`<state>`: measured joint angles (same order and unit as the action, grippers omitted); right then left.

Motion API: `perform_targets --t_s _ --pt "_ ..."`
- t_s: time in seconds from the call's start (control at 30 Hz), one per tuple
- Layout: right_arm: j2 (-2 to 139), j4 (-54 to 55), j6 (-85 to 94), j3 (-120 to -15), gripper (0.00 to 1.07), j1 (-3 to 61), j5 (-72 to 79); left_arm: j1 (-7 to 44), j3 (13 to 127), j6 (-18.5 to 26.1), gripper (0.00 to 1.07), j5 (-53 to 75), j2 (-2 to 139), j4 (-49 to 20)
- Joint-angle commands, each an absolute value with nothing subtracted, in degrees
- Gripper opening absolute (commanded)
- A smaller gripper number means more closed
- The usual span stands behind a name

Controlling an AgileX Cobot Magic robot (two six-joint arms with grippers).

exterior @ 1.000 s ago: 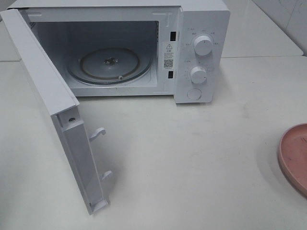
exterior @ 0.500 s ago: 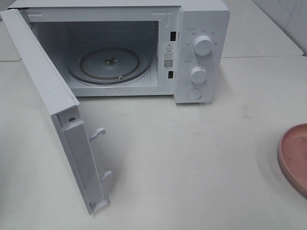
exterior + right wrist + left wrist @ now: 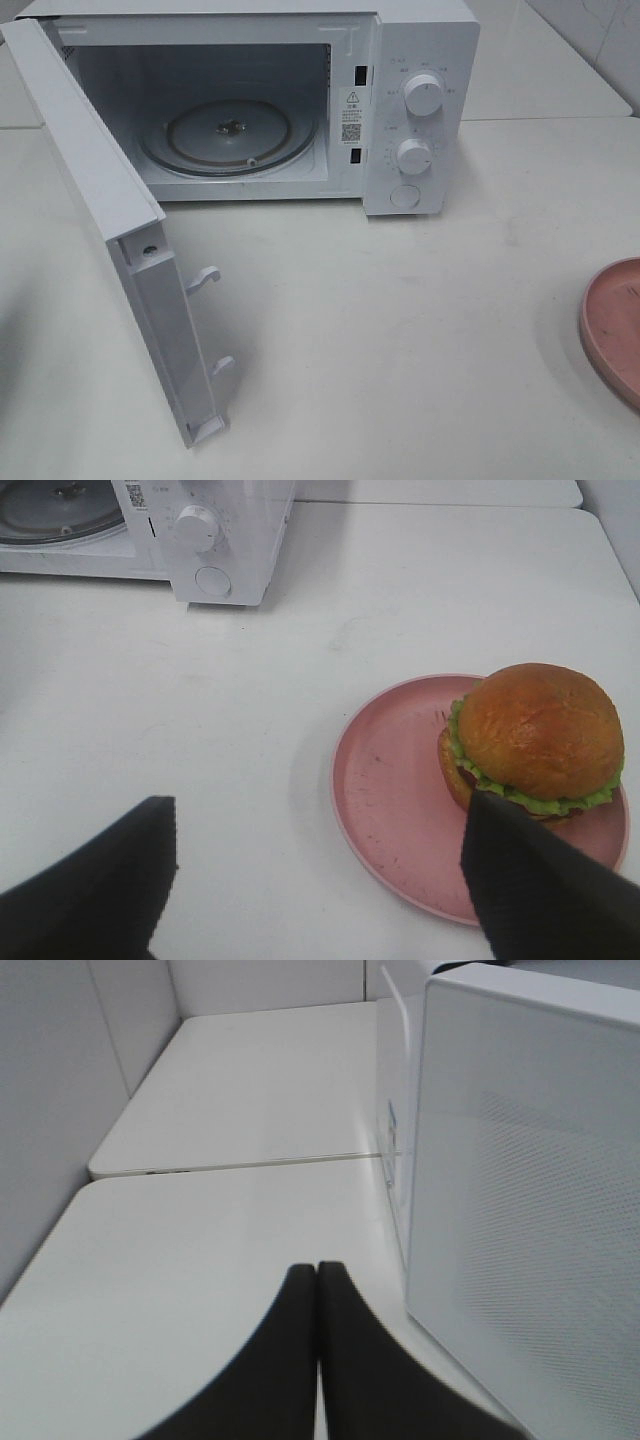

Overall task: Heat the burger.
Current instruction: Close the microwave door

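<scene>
The burger (image 3: 535, 738), with a brown domed bun and green lettuce, sits on the far side of a round pink plate (image 3: 390, 780) in the right wrist view. My right gripper (image 3: 320, 810) hangs open just short of the plate, its dark fingers (image 3: 100, 880) wide apart and holding nothing. In the exterior high view only the plate's rim (image 3: 615, 325) shows at the right edge; the burger and both grippers are out of frame there. My left gripper (image 3: 317, 1270) is shut and empty, low over the table beside a perforated white panel of the microwave (image 3: 530, 1210).
The white microwave (image 3: 420, 100) stands at the back with its door (image 3: 110, 230) swung wide open toward the front left. Its glass turntable (image 3: 228, 135) is bare. Two knobs and a button sit on its right panel. White walls border the table.
</scene>
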<state>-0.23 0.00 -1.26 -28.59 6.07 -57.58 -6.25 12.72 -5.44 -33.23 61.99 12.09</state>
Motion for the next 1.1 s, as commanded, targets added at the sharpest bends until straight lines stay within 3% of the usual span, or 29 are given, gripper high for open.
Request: perform_targets --t_s 0.03,0.17,0.43,0.5,0.8,0.9,0.97,1.1 --pt "-1.78 0.4 -0.34 -28.48 0.76 5.79 -57.18 -6.42 12.61 -12.15 0.0 -41.25 66.29 19.94" --pt "-1.78 0.4 -0.34 -28.48 0.76 5.79 -57.18 -5.27 12.83 -13.01 0.0 -45.03 68.7 23.03" --pt "-1.78 0.4 -0.34 -28.48 0.76 5.79 -57.18 3.84 13.69 -10.6 0.0 -46.41 74.14 19.19" --pt "-1.78 0.4 -0.34 -28.48 0.76 5.79 -57.18 8.42 14.32 -8.88 0.0 -46.52 76.15 15.18" --pt "-1.78 0.4 -0.34 -28.48 0.76 5.79 -57.18 18.56 15.99 -4.7 0.0 -48.59 80.73 4.53" --pt "-1.78 0.4 -0.34 -28.48 0.76 5.79 -57.18 22.75 17.76 -1.83 0.0 -48.64 82.28 -1.6" --pt "-1.78 0.4 -0.34 -28.48 0.76 5.79 -57.18 28.19 20.8 2.46 0.0 -48.07 84.45 -9.17" --pt "-1.78 0.4 -0.34 -28.48 0.76 5.79 -57.18 31.57 23.43 5.1 0.0 -47.44 86.69 -15.01"
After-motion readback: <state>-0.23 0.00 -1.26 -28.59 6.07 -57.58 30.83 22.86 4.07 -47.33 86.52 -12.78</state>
